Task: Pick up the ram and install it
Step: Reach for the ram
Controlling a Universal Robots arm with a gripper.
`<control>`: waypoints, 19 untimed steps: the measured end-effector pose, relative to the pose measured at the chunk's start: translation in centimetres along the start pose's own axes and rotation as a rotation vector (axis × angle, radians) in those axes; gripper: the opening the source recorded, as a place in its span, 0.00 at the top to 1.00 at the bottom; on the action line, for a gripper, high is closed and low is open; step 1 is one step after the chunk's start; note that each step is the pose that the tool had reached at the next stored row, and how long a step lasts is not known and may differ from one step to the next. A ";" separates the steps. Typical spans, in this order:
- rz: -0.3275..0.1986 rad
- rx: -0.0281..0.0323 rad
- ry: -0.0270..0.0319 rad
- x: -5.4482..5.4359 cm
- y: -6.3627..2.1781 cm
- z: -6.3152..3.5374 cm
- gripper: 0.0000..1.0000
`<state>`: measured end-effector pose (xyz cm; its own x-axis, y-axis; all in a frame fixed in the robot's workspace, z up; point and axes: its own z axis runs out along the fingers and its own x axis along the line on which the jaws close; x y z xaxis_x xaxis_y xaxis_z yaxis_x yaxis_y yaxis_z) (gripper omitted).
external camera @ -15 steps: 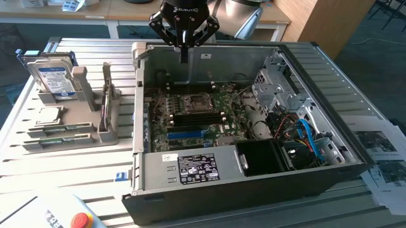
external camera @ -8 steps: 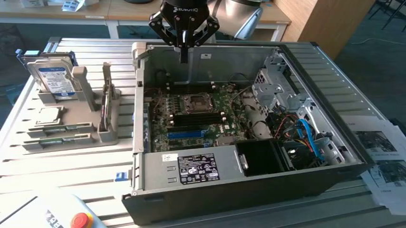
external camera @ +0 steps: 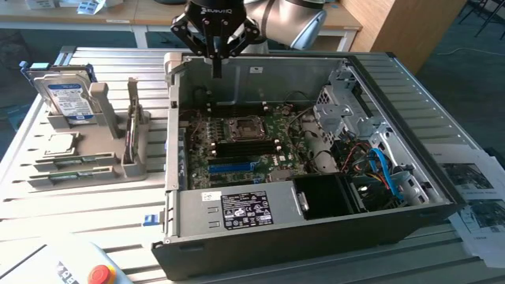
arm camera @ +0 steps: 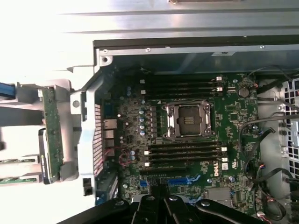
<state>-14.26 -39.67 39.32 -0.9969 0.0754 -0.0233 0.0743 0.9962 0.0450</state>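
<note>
My gripper (external camera: 217, 72) is shut and empty (over the computer case (external camera: 316, 242)). Ram (external camera: 63, 176) is in the rack (external camera: 118, 168) at eight o'clock, exterior view. I'd pinch its long faces squarely.

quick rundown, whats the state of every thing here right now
gripper: shut, nothing in it, above the case's far side
computer case: lying flat, side panel off, open upward
ram: sticks standing on their long edges in the grey holder, untouched
hard drive: standing upright in the holder
expansion card: upright on edge in the holder
cpu socket: bare, no cooler on it
</note>
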 end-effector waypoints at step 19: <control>0.000 -0.0001 -0.0001 8.3 -0.05 -0.12 0.90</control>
<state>-22.53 -39.09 39.24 -0.9969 0.0753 -0.0234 0.0742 0.9962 0.0451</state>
